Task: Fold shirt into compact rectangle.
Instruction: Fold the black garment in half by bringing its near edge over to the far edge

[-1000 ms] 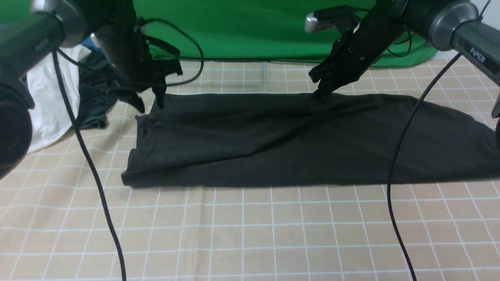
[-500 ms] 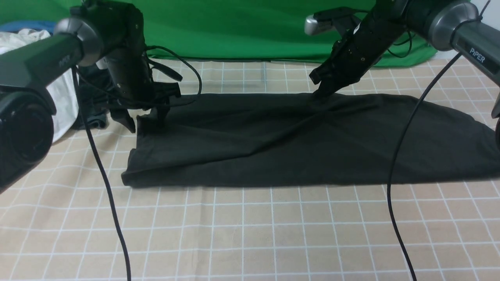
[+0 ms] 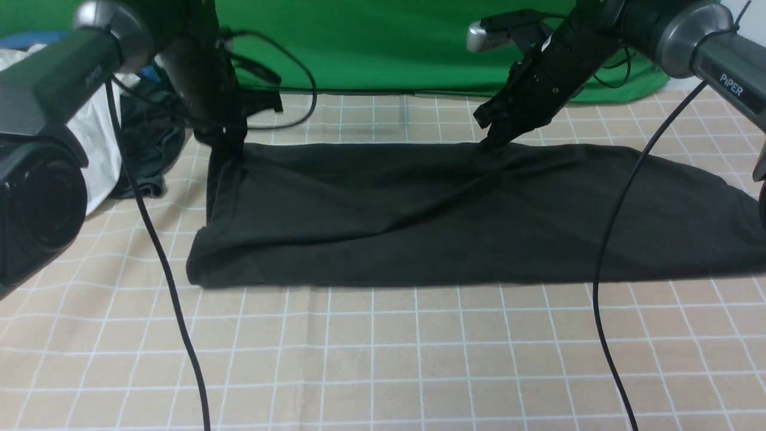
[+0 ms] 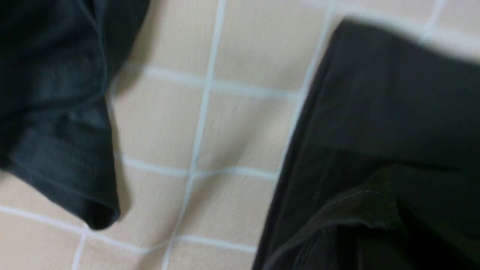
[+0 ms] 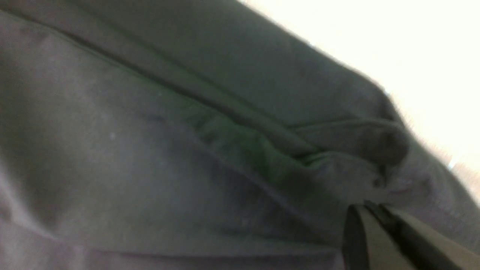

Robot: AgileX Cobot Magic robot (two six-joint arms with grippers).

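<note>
We can read one word only, "PiPER" in white on the right arm (image 3: 727, 72), while the left arm (image 3: 60, 84) bears lettering too blurred for us.

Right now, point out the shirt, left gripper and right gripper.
shirt (image 3: 419, 221), front view, middle of its body.
left gripper (image 3: 230, 149), front view, fingers at shirt's far left corner.
right gripper (image 3: 492, 142), front view, fingers at shirt's far edge.

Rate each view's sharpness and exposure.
Front view: sharp and evenly lit, the shirt a dark low-detail mass. Left wrist view: motion-smeared, tablecloth grid lines soft. Right wrist view: shirt out of focus, one corner blown out white.
</note>
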